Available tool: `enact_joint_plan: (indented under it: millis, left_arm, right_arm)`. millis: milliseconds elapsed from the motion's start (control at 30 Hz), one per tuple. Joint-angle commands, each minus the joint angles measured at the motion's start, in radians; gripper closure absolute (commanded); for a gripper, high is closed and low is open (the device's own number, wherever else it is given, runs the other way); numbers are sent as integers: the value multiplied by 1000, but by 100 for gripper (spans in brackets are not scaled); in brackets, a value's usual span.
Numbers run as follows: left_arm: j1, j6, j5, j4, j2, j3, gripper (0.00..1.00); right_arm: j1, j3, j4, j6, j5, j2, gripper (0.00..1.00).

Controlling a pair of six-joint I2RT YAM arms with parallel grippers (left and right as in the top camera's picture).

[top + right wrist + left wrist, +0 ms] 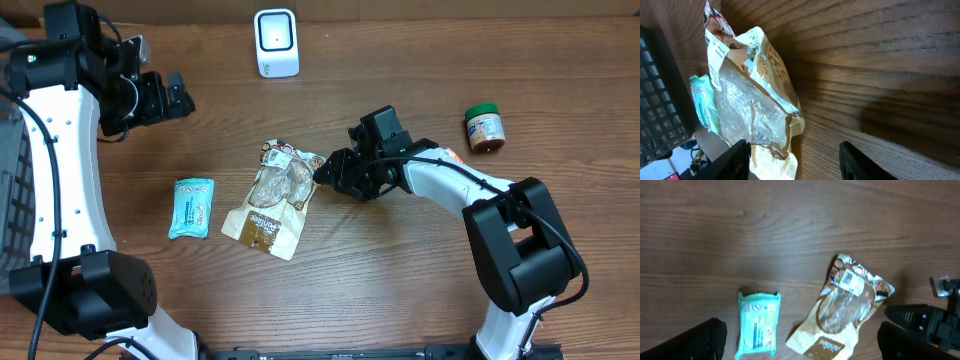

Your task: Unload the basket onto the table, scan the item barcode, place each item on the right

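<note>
the crinkly pouch [272, 200], lying mid-way across the table [380, 290], is looking light, floppy and slippery; the right gripper [321, 174] is straddling its sealed edge unclenched, the left gripper [182, 98] gaping.

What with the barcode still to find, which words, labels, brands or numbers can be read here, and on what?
Nothing reads for certain.
Brown pouch: white brand word near its lower end, too blurred to quote.
White sticker on the pouch's top: print too small.
Teal packet: print too small.
Green-lidded jar: label blurred.
White scanner: no text shows.
</note>
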Motion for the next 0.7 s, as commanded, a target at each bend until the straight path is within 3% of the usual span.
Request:
enact_joint_plan:
  millis: [0, 100, 133, 167, 233, 267, 500, 667]
  left_arm:
    - [-7, -51, 13, 14, -24, 5, 0]
    - [-8, -50, 29, 25, -24, 4, 0]
    - [-10, -46, 36, 24, -24, 4, 11]
    - [-14, -29, 47, 21, -24, 3, 28]
    - [-28, -17, 54, 22, -24, -8, 83]
    - [-39, -17, 53, 24, -24, -19, 96]
    - [-111, 2, 55, 124, -24, -192, 96]
    - [-153, 42, 145, 237, -24, -351, 96]
  right_arm:
    - [32, -6, 8, 34, 23, 3, 45]
    - [67, -7, 28, 77, 39, 18, 45]
    - [78, -7, 40, 91, 40, 25, 45]
    - [89, -7, 53, 107, 40, 34, 45]
    - [105, -7, 80, 138, 40, 51, 45]
    - [111, -7, 95, 145, 40, 58, 45]
    - [121, -7, 142, 192, 66, 87, 50]
    - [121, -7, 221, 139, 74, 87, 57]
